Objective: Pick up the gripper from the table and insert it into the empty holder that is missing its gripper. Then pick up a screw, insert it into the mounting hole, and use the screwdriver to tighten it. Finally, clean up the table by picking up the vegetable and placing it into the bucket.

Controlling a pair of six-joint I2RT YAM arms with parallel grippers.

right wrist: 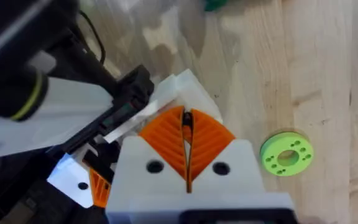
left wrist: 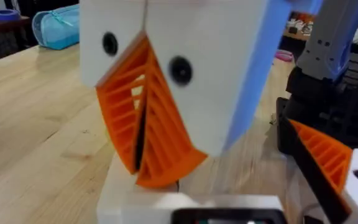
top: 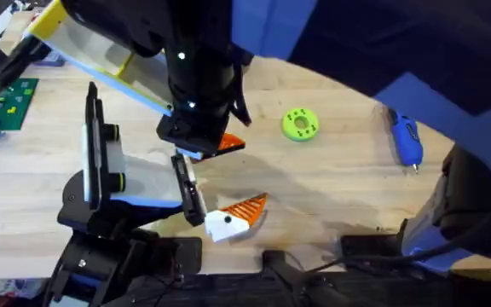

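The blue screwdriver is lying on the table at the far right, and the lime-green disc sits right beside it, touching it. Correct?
Not quite. The blue screwdriver does lie on the table at the far right, but the lime-green disc is well apart from it, nearer the middle, with bare wood between them. The overhead view shows this.

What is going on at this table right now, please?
One arm reaches over the holder, which carries one white-and-orange finger. The left tool is wide open and the right tool is shut, pads together, both close to that mount. The screwdriver and a green disc lie apart on the table, with nothing touching them.
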